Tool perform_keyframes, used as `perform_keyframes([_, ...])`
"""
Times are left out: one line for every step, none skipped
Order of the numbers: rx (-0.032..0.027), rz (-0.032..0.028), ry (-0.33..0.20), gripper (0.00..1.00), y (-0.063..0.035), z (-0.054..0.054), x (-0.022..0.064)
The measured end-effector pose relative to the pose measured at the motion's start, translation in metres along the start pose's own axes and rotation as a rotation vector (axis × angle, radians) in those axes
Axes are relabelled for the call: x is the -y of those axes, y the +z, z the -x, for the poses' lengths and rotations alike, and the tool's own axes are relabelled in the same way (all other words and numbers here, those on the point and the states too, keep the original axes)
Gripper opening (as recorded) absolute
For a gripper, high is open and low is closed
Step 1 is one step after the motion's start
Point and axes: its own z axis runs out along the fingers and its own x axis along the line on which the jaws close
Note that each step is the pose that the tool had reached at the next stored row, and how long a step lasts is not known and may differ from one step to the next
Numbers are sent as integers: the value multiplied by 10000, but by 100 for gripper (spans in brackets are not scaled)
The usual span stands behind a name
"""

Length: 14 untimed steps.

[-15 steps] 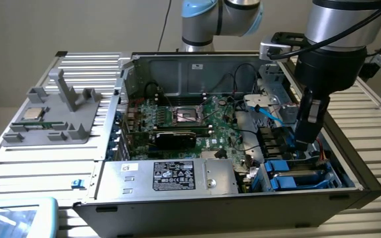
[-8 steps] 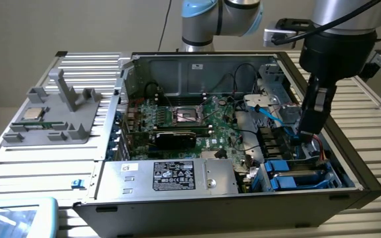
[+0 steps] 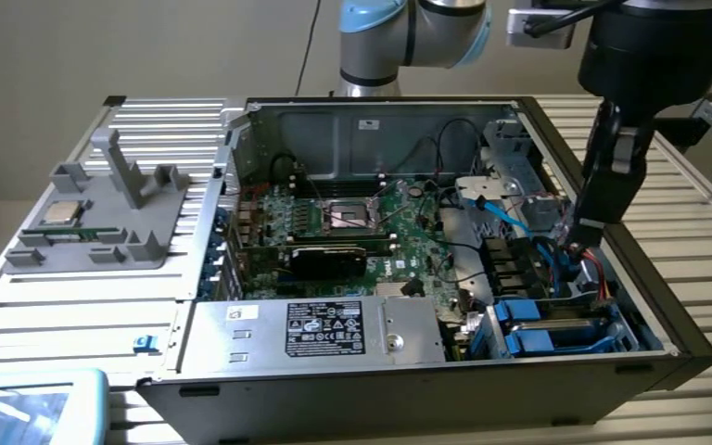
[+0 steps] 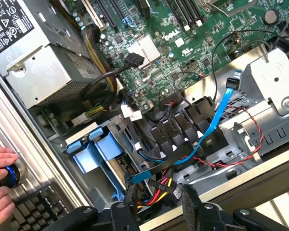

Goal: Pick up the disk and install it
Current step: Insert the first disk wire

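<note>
End effector [image 3: 573, 236]: spread, pinching nothing.
Disk [image 3: 541, 336]: seated in its blue rails, inside the case [image 3: 393, 403].
Bearing: disk near, at 6 o'clock from end effector, exterior view.
Long axis: roughly 9-to-3.

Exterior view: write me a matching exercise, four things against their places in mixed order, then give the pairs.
Things:
1. disk
2. CPU chip
3. silver box with black label
4. gripper

Places:
A. on the grey fixture, outside the case
B. over the cables, by the case's wall on the exterior view's right
C. in the case's corner nearest the camera, exterior view's right, in blue rails
D. against the case's wall nearest the camera, toward the exterior view's left

Pairs: 1-C, 2-A, 3-D, 4-B
</note>
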Motion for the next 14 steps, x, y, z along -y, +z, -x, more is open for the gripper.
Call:
perform_keyframes([-1, -1, 0, 50, -20, -12, 10])
perform_keyframes([-1, -1, 0, 50, -33, -24, 19])
perform_keyframes([-3, -1, 5, 50, -37, -38, 29])
perform_keyframes([-6, -1, 21, 50, -37, -50, 37])
perform_keyframes([-9, 1, 50, 50, -36, -59, 42])
perform_keyframes([-15, 2, 81, 50, -36, -65, 46])
perform_keyframes([-18, 3, 106, 50, -35, -73, 51])
perform_keyframes([-21, 4, 119, 50, -34, -81, 56])
perform_keyframes([-23, 5, 129, 50, -34, -89, 61])
perform_keyframes([-23, 5, 136, 50, -32, -98, 66])
perform_keyframes([-24, 5, 138, 50, -31, -104, 71])
perform_keyframes([-23, 6, 139, 50, -31, -106, 72])
perform_keyframes([-23, 6, 139, 50, -31, -106, 72])
perform_keyframes([-23, 6, 139, 50, -31, -106, 72])
